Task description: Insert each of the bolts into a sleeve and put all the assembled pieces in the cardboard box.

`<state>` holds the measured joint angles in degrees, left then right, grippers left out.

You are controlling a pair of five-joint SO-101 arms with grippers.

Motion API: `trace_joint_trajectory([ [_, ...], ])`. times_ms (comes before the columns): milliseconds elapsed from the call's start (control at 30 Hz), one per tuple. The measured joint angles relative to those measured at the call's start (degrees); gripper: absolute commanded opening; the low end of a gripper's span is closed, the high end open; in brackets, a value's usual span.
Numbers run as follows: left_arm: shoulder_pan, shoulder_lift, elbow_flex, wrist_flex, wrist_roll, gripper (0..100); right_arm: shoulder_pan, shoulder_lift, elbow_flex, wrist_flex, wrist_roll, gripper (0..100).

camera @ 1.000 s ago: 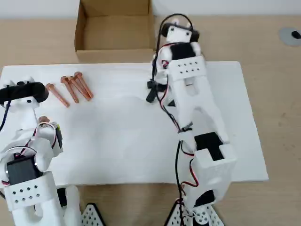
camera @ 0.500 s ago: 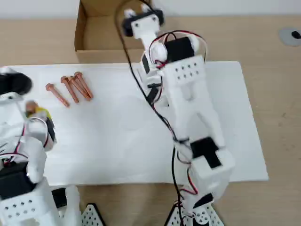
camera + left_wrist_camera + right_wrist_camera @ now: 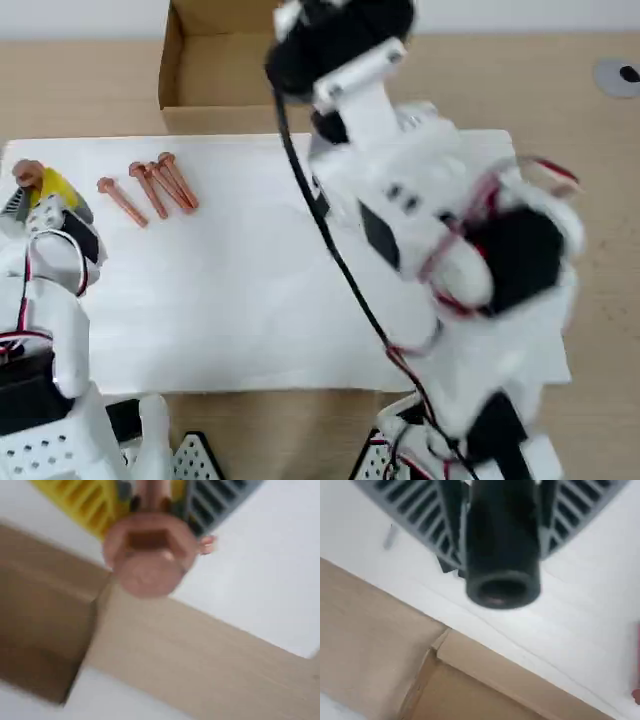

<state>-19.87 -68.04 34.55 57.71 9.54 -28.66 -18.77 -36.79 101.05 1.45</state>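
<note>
My left gripper (image 3: 35,185) hangs over the left end of the white mat (image 3: 230,290), shut on a copper bolt (image 3: 26,172). The left wrist view has the bolt's hex head (image 3: 150,555) pointing at the camera, gripped between a yellow finger (image 3: 85,500) and a grey one (image 3: 220,500). My right gripper (image 3: 502,510) is shut on a black sleeve (image 3: 502,550), its open bore facing the camera. In the high view the right arm is lifted high, its gripper (image 3: 340,35) near the cardboard box (image 3: 245,95). Several loose bolts (image 3: 150,188) lie on the mat.
The open cardboard box (image 3: 470,685) stands at the mat's far edge on the wooden table (image 3: 590,150). A dark piece (image 3: 318,198) lies on the mat under the right arm. The raised right arm hides much of the mat's right half.
The right arm rose and swung up toward the box, carrying the sleeve. The left gripper moved toward the mat's far-left corner with the bolt.
</note>
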Motion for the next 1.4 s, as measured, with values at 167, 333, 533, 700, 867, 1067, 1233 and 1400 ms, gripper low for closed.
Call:
trace_joint_trajectory([
  [167,0.0,0.0,-0.6,-4.9,8.7,1,0.0,-13.2,20.7,-8.5,0.0,1.0],
  [333,0.1,0.0,-0.6,-10.0,9.5,1,-0.1,-29.4,49.9,-30.0,0.1,0.9],
  [533,4.7,0.0,1.6,-13.8,7.1,1,-6.1,-41.9,79.5,-55.1,0.1,0.9],
  [700,14.1,0.0,2.0,-14.3,-0.1,1,-14.8,-43.4,89.1,-63.6,-3.7,0.9],
  [867,21.2,0.0,2.0,-14.1,-2.2,1,-18.8,-43.4,94.5,-71.4,-6.5,0.9],
  [1067,27.7,0.1,-2.7,-4.7,-1.7,1,-19.1,-43.4,97.3,-75.6,-6.7,0.9],
  [1233,31.6,-1.5,-13.6,6.6,-1.7,1,-19.1,-44.0,98.3,-75.9,-6.7,0.9],
  [1400,40.9,-5.4,-20.0,14.5,-2.1,1,-19.1,-44.0,98.3,-75.9,-6.7,0.9],
])
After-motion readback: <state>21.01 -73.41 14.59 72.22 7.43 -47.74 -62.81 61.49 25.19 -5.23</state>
